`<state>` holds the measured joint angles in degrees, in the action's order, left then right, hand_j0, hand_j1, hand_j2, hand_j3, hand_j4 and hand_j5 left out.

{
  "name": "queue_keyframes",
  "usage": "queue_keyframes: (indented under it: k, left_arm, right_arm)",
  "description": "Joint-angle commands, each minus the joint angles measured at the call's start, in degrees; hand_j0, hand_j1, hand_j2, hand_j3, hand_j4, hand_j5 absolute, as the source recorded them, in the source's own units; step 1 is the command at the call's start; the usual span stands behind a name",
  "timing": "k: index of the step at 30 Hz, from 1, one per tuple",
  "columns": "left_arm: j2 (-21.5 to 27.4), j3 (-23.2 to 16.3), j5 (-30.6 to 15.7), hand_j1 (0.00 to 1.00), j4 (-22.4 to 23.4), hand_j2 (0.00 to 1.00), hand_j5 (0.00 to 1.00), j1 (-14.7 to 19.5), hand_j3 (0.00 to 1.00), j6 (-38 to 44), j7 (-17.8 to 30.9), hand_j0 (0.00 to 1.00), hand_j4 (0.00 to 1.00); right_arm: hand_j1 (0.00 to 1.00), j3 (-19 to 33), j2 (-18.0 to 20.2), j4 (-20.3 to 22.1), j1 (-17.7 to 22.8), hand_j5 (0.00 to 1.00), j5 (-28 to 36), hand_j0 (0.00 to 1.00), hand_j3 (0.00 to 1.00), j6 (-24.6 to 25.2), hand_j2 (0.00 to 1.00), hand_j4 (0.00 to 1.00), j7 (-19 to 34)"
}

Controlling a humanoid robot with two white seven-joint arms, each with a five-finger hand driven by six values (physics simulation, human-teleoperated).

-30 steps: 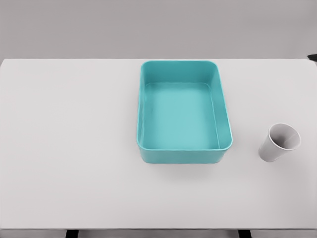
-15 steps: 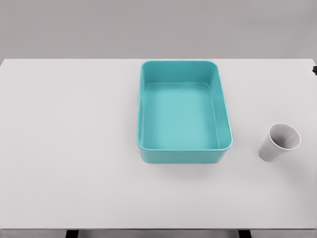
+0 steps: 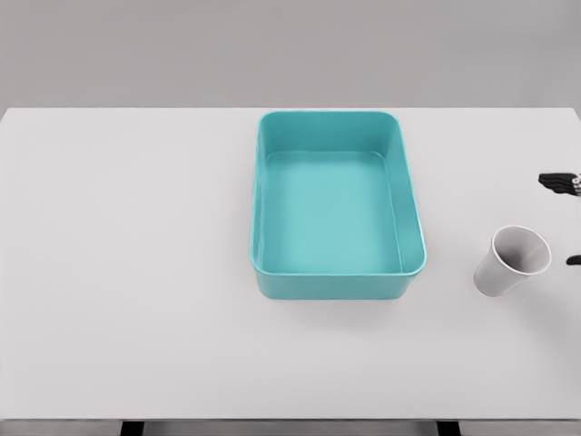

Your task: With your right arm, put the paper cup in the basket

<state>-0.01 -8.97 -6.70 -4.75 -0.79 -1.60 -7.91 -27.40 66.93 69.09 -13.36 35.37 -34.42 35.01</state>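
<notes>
only the dark fingertips (image 3: 559,182) of the right robot hand (image 3: 572,218) show, poking in at the right edge of the head view; another dark tip sits lower on the same edge, level with the cup, and the two tips stand apart, so the robot hand looks spread and holds nothing. from left to right: the white worktop (image 3: 127,272) fills most of the view. a teal basket (image 3: 338,285) stands a little right of the middle, its long side running away from the camera. to its right, apart from it, the paper cup (image 3: 510,263) stands upright on the worktop near the right edge, just left of the fingertips and not touched by them.
</notes>
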Motion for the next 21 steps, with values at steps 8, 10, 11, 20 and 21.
queue_keyframes:
  k: [8, 10, 11, 20, 21]
  left_arm:
    - [0.01, 0.00, 0.02, 1.00, 0.00, 1.00, 1.00, 0.00, 1.00, 0.02, 0.00, 1.00, 1.00]
    - [0.01, 0.00, 0.02, 1.00, 0.00, 1.00, 1.00, 0.00, 1.00, -0.07, 0.00, 1.00, 1.00]
    - [0.01, 0.00, 0.02, 1.00, 0.00, 1.00, 1.00, 0.00, 1.00, 0.02, 0.00, 1.00, 1.00]
    - [0.01, 0.00, 0.02, 1.00, 0.00, 1.00, 1.00, 0.00, 1.00, 0.02, 0.00, 1.00, 1.00]
    - [0.01, 0.00, 0.02, 1.00, 0.00, 1.00, 1.00, 0.00, 1.00, 0.02, 0.00, 1.00, 1.00]
  right_arm:
    - [1.00, -3.45, -1.18, -3.43, 0.00, 1.00, 0.22, 1.00, 1.00, -0.58, 1.00, 1.00, -0.01]
    - [1.00, -3.45, -1.54, -3.87, 0.00, 1.00, 0.22, 1.00, 1.00, -0.58, 1.00, 1.00, -0.01]
    - [1.00, -3.62, -1.71, -3.96, 0.00, 1.00, 0.22, 1.00, 1.00, -0.58, 1.00, 1.00, -0.01]
    - [1.00, -4.68, -2.94, -3.96, -0.44, 1.00, 0.22, 1.00, 1.00, -0.58, 1.00, 1.00, -0.01]
    - [1.00, -4.76, -3.12, -3.96, -0.62, 1.00, 0.22, 1.00, 1.00, -0.58, 1.00, 1.00, -0.01]
